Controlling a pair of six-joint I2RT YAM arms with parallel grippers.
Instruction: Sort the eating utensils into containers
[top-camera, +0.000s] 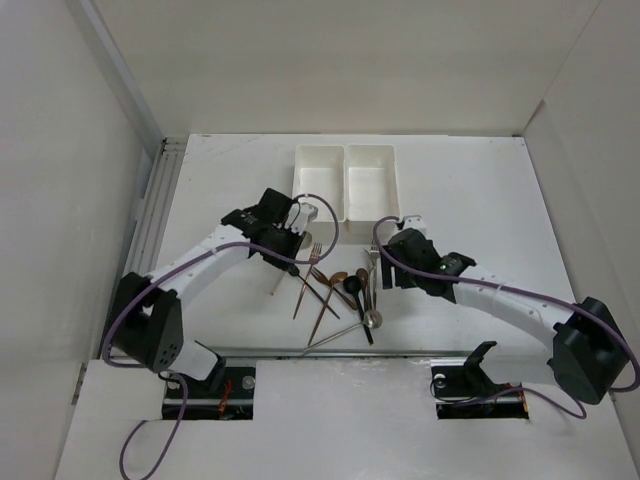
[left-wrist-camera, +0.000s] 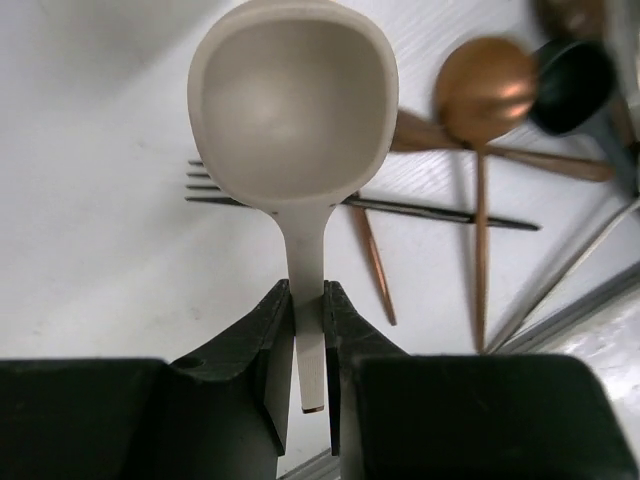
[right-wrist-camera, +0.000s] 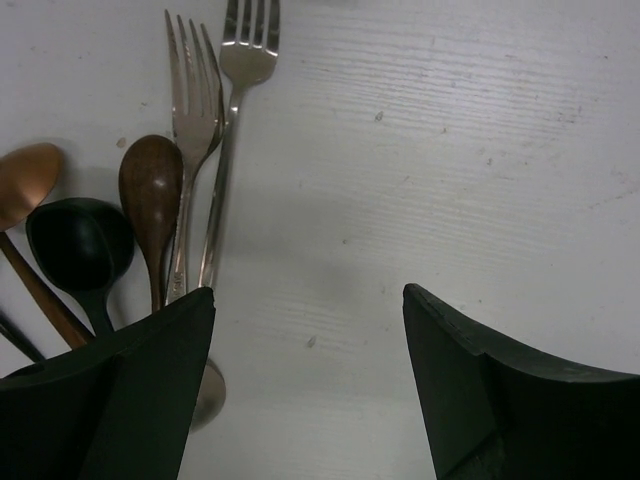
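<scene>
My left gripper is shut on the handle of a pale spoon and holds it above the table, bowl pointing away. In the top view this gripper sits just in front of the left white bin; the right bin stands beside it. Below the spoon lie a black fork, a copper spoon and a black spoon. My right gripper is open and empty over bare table, just right of two silver forks, a brown spoon and a black spoon.
The rest of the utensils lie in a loose crossed pile between the two arms. A metal rail runs along the table's left edge and another along the near edge. White walls close in the sides and back.
</scene>
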